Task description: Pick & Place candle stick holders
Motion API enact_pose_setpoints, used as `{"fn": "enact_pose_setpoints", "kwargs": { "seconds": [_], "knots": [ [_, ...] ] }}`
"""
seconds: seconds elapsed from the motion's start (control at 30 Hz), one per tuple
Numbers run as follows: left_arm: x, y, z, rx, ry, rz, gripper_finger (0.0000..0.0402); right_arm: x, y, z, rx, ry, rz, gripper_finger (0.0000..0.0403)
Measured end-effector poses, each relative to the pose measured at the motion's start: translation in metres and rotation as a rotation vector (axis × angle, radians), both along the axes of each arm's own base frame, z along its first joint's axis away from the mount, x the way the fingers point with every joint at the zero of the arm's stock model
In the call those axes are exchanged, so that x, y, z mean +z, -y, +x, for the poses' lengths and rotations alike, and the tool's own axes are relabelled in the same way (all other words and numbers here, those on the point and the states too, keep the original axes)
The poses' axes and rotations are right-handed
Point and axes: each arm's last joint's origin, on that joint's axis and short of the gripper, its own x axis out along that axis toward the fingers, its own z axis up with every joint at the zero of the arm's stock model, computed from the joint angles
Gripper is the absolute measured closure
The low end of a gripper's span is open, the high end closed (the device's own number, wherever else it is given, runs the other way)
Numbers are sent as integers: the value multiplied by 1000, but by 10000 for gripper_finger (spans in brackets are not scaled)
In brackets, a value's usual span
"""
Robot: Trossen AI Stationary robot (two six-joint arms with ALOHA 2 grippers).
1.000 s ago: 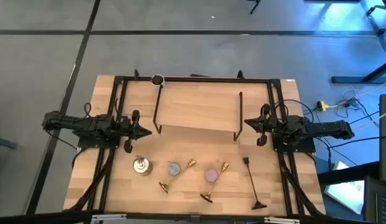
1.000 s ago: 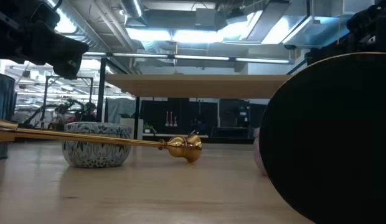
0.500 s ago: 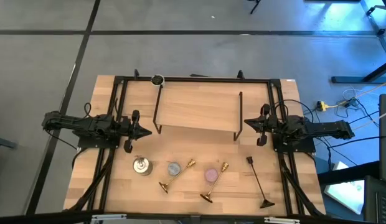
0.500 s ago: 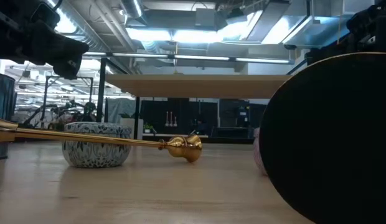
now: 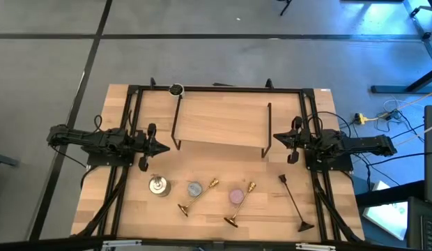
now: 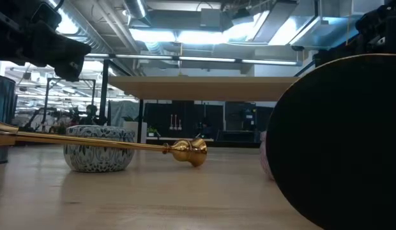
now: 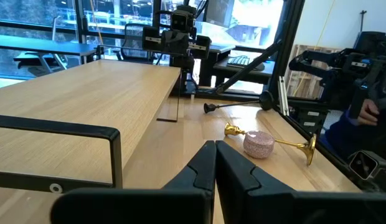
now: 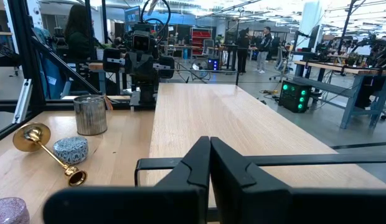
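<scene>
No grasp has begun. Both brass candle stick holders lie flat at the table's front edge, one (image 5: 196,196) beside the blue-grey candle (image 5: 194,188), the other (image 5: 240,205) by the pink candle (image 5: 236,196), well forward of either set of jaws. The next move likely calls for reaching down and opening. Farther back, the left gripper (image 5: 162,147) and right gripper (image 5: 277,137) hover pinched shut, empty, flanking the wooden riser (image 5: 221,122).

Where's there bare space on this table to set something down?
The raised wooden shelf is bare on top. Bare tabletop lies between the right gold candlestick and the black candlestick. It is crowded around the silver tin and candles.
</scene>
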Motion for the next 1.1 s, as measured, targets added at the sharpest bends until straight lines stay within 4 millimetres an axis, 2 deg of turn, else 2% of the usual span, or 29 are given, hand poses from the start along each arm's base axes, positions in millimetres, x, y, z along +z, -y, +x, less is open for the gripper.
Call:
{"fn": "enact_pose_setpoints", "kwargs": {
  "seconds": [0.9,1.0,1.1],
  "knots": [
    [0,0,0,0,0,0,400,0,0,0,0,-1,0,389],
    [5,-2,0,65,47,44,400,0,0,0,0,0,0,389],
    [18,-4,-1,108,189,-169,400,0,0,0,0,-1,0,389]
  ]
}}
